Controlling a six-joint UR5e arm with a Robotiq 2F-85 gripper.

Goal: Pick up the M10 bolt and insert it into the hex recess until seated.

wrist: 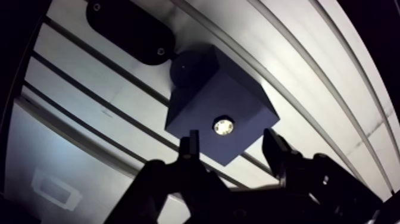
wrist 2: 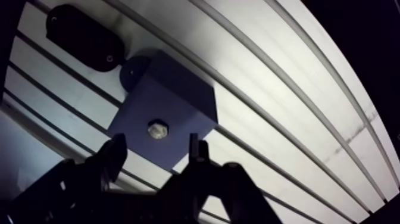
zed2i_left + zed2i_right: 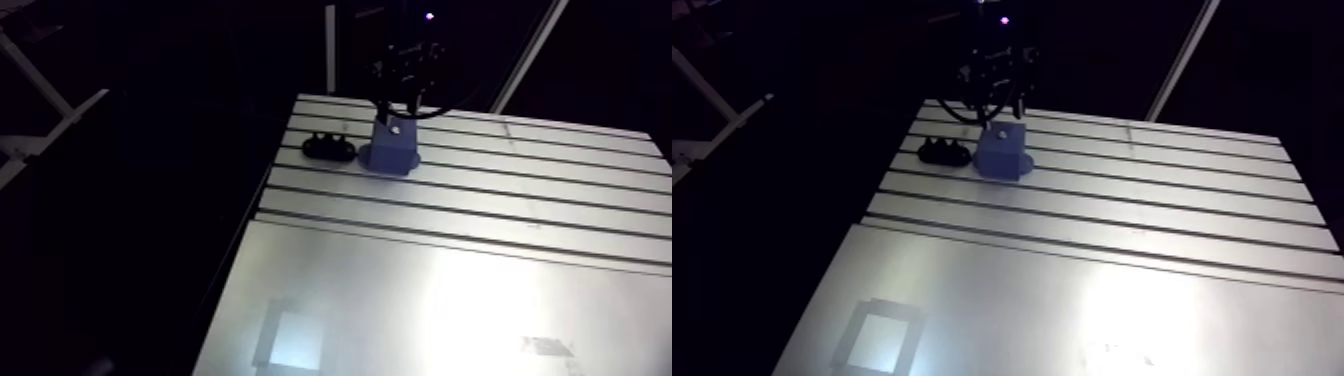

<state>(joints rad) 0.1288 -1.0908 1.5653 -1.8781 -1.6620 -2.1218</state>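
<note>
The gripper hangs dark over the slotted table. Directly under its fingers stands a blue block, with a small pale bolt head in its top face. A black part lies just beside the block, clear of the fingers.

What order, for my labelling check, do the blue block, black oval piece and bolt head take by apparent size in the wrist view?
1. Blue block.
2. Black oval piece, though it lies farther from the camera.
3. Bolt head in the block's top, smallest.
</note>
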